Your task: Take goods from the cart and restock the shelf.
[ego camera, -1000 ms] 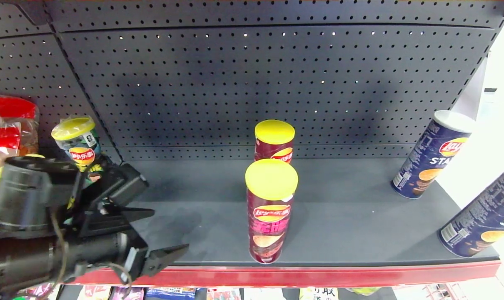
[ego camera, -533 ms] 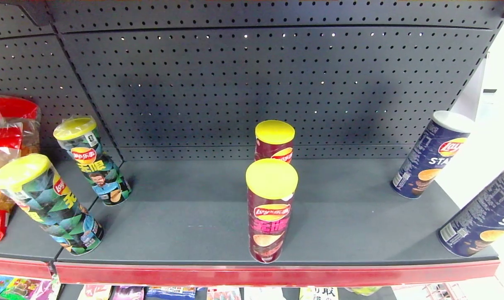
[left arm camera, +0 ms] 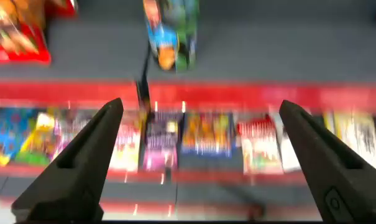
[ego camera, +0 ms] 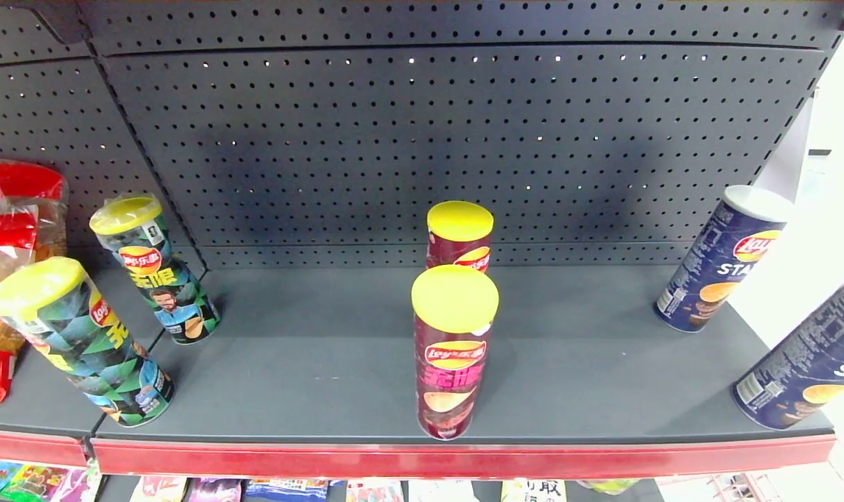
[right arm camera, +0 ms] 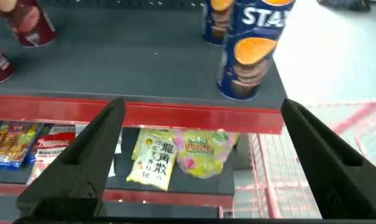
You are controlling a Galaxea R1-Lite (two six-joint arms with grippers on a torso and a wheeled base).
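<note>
Two maroon chip cans with yellow lids stand in a row mid-shelf, one at the front (ego camera: 453, 352) and one behind it (ego camera: 459, 236). Two green cans (ego camera: 153, 268) (ego camera: 80, 341) stand at the left, and two blue cans (ego camera: 722, 258) (ego camera: 805, 366) at the right. My left gripper (left arm camera: 200, 165) is open and empty, in front of the red shelf edge (left arm camera: 237, 96) and below a green can (left arm camera: 170, 31). My right gripper (right arm camera: 200, 165) is also open and empty, below the shelf front near the blue cans (right arm camera: 253, 50).
The dark shelf board (ego camera: 324, 348) has free room on either side of the maroon cans. Red snack bags (ego camera: 7, 223) sit at the far left. Packets (right arm camera: 175, 152) fill the lower shelf. A pink wire cart (right arm camera: 299, 180) stands at the right.
One second ago my open left gripper was in front of the left green cans in the head view; it has since withdrawn out of that view. The cans have not moved.
</note>
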